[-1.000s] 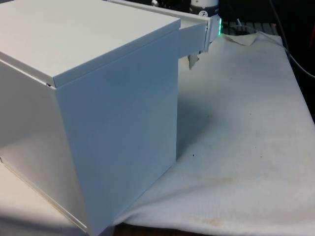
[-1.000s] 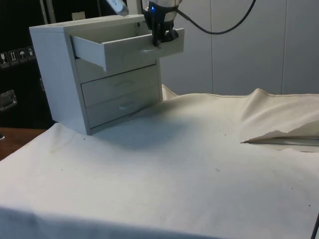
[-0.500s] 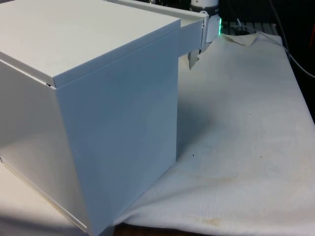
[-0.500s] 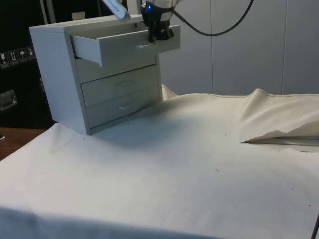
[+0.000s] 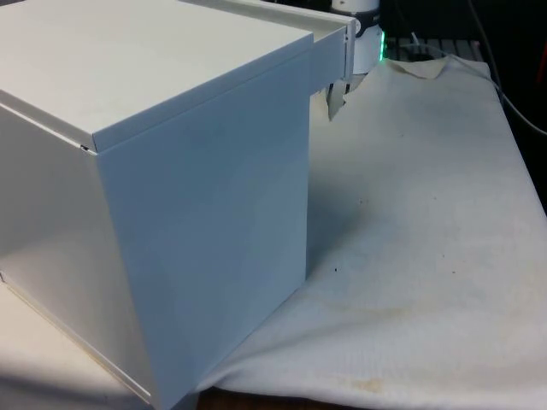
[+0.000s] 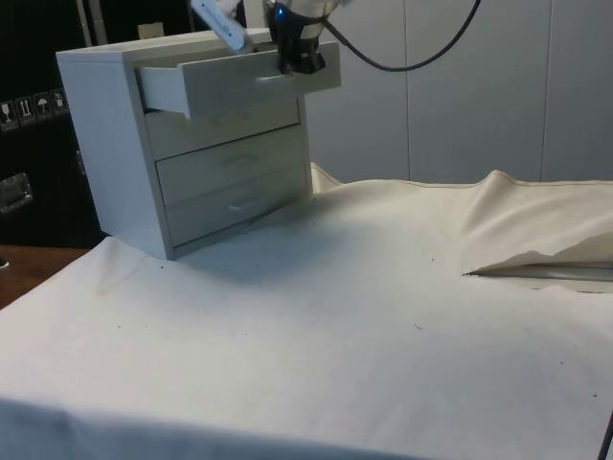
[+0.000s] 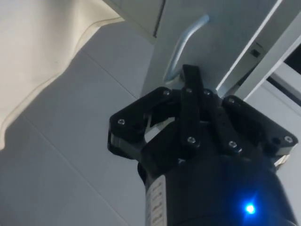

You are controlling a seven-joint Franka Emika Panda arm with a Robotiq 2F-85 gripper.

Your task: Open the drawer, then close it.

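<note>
Cloth (image 6: 383, 326), white and creased, covers the table nearest me. Beyond it stands the chest of drawers (image 6: 105, 144), fronts facing the side view's right. Its top drawer (image 6: 235, 86) sticks out partway, long axis level across the chest; I can't see inside. The gripper (image 6: 295, 65) is pressed against its front.

So that's one white chest of drawers (image 6: 182, 144) sitting on one white cloth (image 6: 383, 316). It's got four drawers stacked: one top drawer (image 6: 239, 86) sticking partway out of the chest, three below it flush. Four handles, one per drawer. One black gripper (image 6: 297, 62) at the top drawer's front.
</note>
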